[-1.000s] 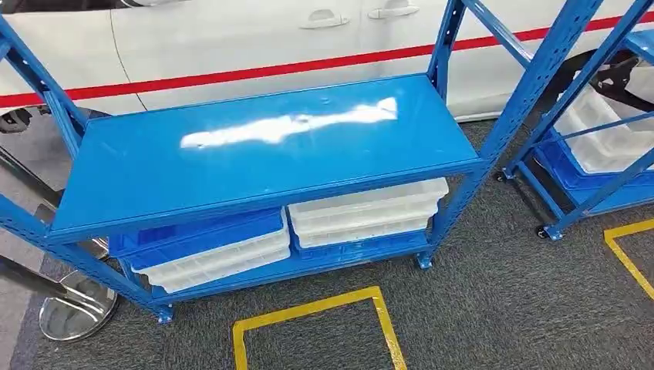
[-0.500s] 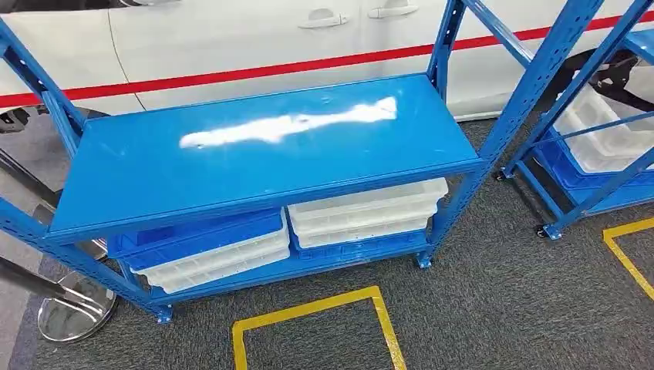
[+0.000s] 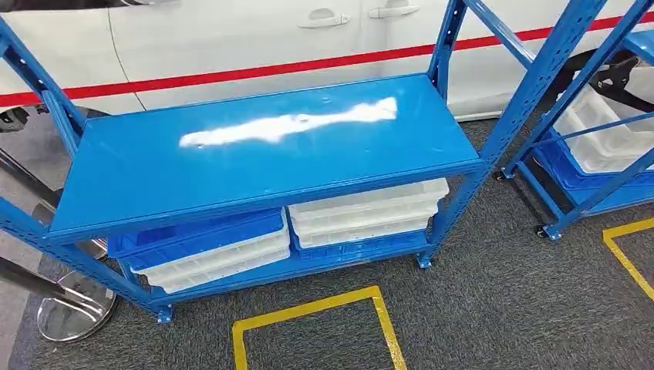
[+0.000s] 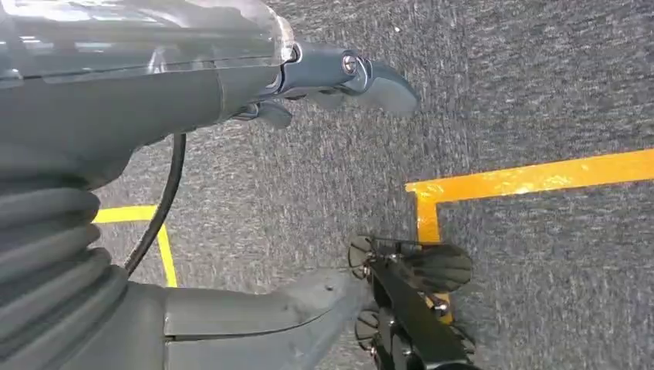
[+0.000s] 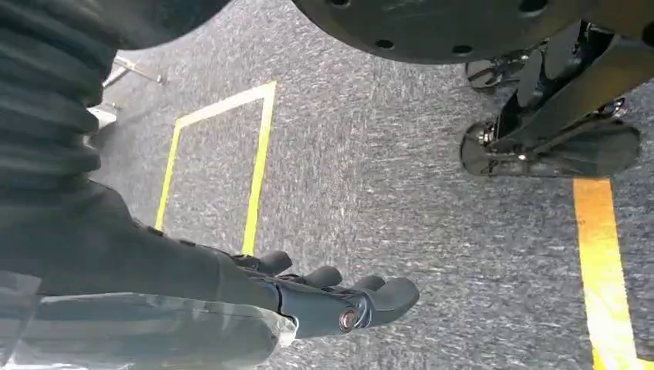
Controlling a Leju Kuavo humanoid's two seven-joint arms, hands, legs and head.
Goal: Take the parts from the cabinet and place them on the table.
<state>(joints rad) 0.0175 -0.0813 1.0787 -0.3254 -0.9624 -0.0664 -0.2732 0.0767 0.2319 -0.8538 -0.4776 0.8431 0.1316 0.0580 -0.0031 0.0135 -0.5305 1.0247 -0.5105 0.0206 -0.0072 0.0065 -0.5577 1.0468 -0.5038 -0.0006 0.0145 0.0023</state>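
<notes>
Blue cabinet (image 3: 262, 162) stands ahead of you, stacked white trays (image 3: 366, 213) and blue trays (image 3: 202, 235) on its bottom shelf. Your left hand (image 4: 254, 200) and right hand (image 5: 308, 297) hang over grey carpet (image 3: 493, 301), fingers apart, holding nothing, well apart from the trays.

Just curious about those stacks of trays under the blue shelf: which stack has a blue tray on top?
The left stack: a blue plastic tray tops its white ones. The right stack is white on top.
</notes>
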